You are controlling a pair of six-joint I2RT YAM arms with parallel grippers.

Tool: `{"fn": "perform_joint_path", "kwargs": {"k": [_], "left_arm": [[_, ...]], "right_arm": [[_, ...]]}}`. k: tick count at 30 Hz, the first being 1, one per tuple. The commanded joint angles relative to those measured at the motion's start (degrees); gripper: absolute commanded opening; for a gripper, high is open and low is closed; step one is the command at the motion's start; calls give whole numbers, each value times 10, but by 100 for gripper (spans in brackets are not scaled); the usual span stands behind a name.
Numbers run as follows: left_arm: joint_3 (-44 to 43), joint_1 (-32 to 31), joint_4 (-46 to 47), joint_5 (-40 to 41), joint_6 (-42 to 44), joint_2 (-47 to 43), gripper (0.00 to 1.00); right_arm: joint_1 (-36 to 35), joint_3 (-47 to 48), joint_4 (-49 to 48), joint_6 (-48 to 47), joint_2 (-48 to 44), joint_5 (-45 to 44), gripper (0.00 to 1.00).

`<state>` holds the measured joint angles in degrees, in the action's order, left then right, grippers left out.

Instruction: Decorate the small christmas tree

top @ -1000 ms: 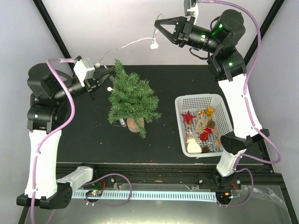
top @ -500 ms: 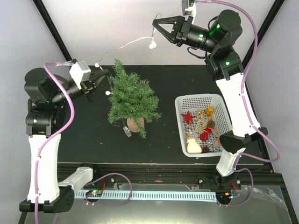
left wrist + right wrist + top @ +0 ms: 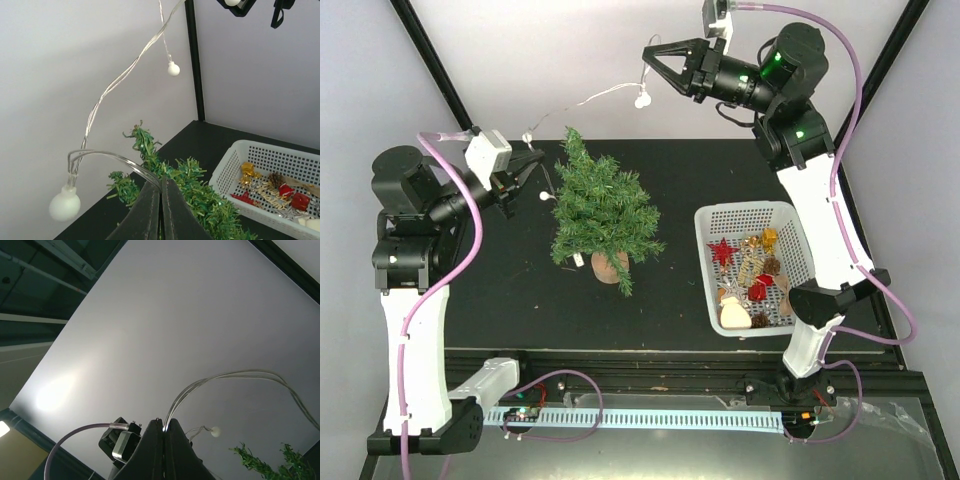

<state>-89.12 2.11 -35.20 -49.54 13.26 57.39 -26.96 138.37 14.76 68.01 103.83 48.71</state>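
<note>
1. green tree point(image 3: 603, 212) stands upright on its tan base point(image 3: 610, 266) on the black desk point(image 3: 510, 290), left of the middle, between the left arm and the basket point(image 3: 752, 215).
2. white plastic, the basket sits on the desk just right of the tree, apart from it; inside lie a red star point(image 3: 722, 250), some gold pieces and other ornaments too small to name.
3. the left claw point(image 3: 160, 194) is closed, its tips pinching a thin clear wire point(image 3: 117, 82); it hangs above the desk just left of the tree's upper branches, pointing toward them.
4. the right claw point(image 3: 163, 429) is closed too, gripping the same wire farther along; it is raised high beyond the desk's far edge, up and to the right of the tree's tip.
5. the wire runs through the air in a slack arc from one claw to the other, passing above the tree's tip; whether it brushes the top needles i cannot tell.
6. one white bulb point(image 3: 643, 98) dangles on a short branch of wire just below the right claw; a second bulb point(image 3: 64, 205) hangs on a loop of wire close beside the left claw's tips, near the tree's top.
</note>
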Motion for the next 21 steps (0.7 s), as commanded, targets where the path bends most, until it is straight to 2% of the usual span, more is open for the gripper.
{"fn": "perform_joint_path", "kwargs": {"k": [1,8,21], "left_arm": [[-22,10,-26,12,17,0,2],[-49,16,-77,27,61,-1,2],[-82,19,-114,49,76,-6,2]], "right_arm": [[-3,-6,-17,-5,1,13,1],[-3,-13,-24,-3,4,19,1],[-3,-15,-42,8,9,20,1]]}}
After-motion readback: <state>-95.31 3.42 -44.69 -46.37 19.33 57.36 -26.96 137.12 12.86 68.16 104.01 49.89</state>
